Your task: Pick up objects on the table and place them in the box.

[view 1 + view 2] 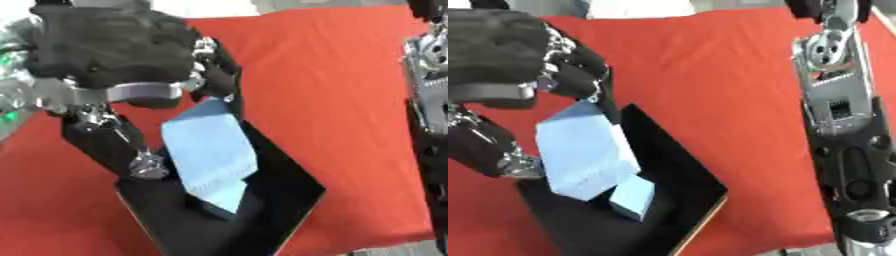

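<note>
My left hand comes in from the upper left and is curled round a light blue rectangular pack. Fingers sit on its top end and the thumb on its left side. The pack hangs tilted, with its lower end inside the black open box on the red cloth. A smaller light blue block shows in the box just under the pack; whether they touch is unclear. My right forearm shows, along the right edge; its hand is cut off by the top edge.
A red cloth covers the table, with bare cloth between the box and the right arm. The cloth's front edge runs along the lower right. Blurred grey and green shapes lie at the far left.
</note>
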Robot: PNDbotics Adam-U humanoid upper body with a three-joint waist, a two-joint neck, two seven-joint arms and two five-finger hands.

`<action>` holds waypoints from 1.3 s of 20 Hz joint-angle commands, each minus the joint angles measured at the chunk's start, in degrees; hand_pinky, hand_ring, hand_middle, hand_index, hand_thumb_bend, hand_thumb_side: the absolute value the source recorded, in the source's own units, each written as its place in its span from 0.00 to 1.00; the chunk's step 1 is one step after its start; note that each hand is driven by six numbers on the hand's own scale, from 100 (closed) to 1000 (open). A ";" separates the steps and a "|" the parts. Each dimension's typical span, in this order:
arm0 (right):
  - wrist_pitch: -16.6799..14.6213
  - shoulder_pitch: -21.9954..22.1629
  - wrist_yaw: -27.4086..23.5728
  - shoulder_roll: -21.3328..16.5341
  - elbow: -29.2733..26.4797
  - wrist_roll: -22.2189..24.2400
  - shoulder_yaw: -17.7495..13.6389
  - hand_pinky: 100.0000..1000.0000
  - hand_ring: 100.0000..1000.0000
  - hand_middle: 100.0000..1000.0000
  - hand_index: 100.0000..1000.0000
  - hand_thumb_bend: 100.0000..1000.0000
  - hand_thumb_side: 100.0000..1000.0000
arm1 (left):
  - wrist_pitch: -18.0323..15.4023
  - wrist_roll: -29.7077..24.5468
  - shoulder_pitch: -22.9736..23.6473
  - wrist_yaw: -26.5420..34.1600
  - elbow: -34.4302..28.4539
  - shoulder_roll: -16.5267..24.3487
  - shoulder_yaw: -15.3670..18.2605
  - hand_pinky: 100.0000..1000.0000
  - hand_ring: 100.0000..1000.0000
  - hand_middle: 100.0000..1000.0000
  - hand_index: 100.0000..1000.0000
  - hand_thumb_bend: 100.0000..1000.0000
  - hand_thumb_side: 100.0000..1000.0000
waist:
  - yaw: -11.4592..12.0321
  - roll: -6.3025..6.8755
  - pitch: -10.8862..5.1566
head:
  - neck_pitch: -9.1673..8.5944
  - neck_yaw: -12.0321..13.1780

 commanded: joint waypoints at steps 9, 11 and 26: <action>-0.20 -1.27 -0.10 -0.30 -0.94 0.31 0.05 0.75 0.56 0.47 0.77 0.00 0.64 | -2.74 -5.77 2.73 -5.25 -0.49 -1.12 -2.30 0.61 0.81 0.84 0.87 0.19 0.33 | -1.48 0.17 -0.86 | 0.30 -0.85; -0.15 -1.27 -0.11 -0.31 -0.94 0.26 0.02 0.75 0.56 0.47 0.77 0.00 0.64 | -3.88 -7.75 3.31 -6.40 -0.49 -1.25 -2.43 0.68 0.86 0.88 0.90 0.24 0.49 | -1.50 0.11 -0.79 | 0.30 -0.96; -0.03 -1.40 -0.28 -0.51 -0.94 0.18 0.04 0.75 0.56 0.47 0.77 0.00 0.64 | -10.28 -8.46 5.81 -13.45 1.47 -1.22 -4.24 0.80 0.97 0.94 0.96 0.43 0.50 | -1.43 0.02 -0.30 | 0.30 -1.10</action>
